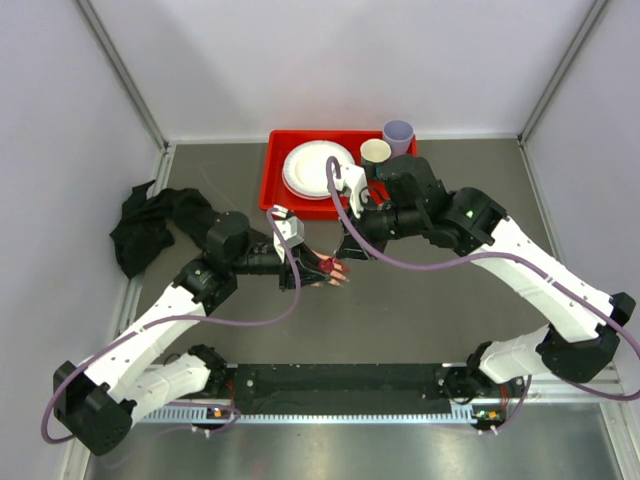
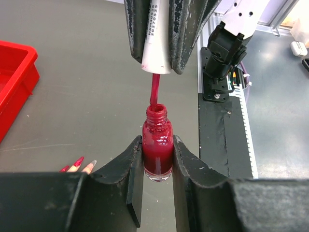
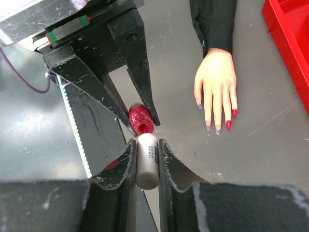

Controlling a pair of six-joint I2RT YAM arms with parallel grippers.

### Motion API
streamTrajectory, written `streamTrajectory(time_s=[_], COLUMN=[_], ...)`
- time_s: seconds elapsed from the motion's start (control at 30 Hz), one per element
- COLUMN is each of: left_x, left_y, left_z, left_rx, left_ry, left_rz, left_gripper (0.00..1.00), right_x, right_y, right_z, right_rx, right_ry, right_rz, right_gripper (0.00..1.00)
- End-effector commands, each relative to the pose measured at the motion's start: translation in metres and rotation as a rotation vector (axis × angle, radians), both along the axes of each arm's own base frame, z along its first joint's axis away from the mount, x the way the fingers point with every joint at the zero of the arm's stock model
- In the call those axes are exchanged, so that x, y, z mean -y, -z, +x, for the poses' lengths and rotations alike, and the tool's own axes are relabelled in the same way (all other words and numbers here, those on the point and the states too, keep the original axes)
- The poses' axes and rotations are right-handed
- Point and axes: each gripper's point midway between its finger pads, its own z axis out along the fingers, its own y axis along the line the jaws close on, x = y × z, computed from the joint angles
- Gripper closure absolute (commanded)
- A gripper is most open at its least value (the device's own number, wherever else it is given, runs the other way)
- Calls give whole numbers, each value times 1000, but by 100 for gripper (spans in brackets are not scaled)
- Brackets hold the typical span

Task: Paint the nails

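The grey table [image 1: 420,320] bears a red tray [image 1: 271,178], black cloth [image 1: 140,230] and mannequin hand [image 3: 216,77].

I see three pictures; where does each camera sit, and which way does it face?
Top external: above and behind the bases, facing down on the table; left arm, right arm, tray, mannequin hand show.
Left wrist: on the left arm, facing across the table; left end effector shut on the bottle, right end effector gripping the cap.
Right wrist: on the right arm, facing down; its fingers around the cap, bottle below, hand nearby.
Shared: both wrist views show bottle, cap, both end effectors.
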Motion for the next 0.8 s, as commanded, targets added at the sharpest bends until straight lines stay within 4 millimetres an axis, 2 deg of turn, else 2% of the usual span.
streamTrajectory(time_s=[0.0,0.37,0.77], left_x=[1,2,2], left_y=[-11,-12,-13], left_z=[-8,-6,-5], left_rx=[46,43,47], left_ry=[42,37,31], left_rz=[-36,-35,-39], left_gripper=[100,100,100], right_x=[-3,-10,-22], right_y=[-13,-12,-2], right_z=[2,-5,-11], right_rx=[40,5,-30], right_ry=[11,-36,-74], right_rz=[28,46,26], right_gripper=[100,100,100])
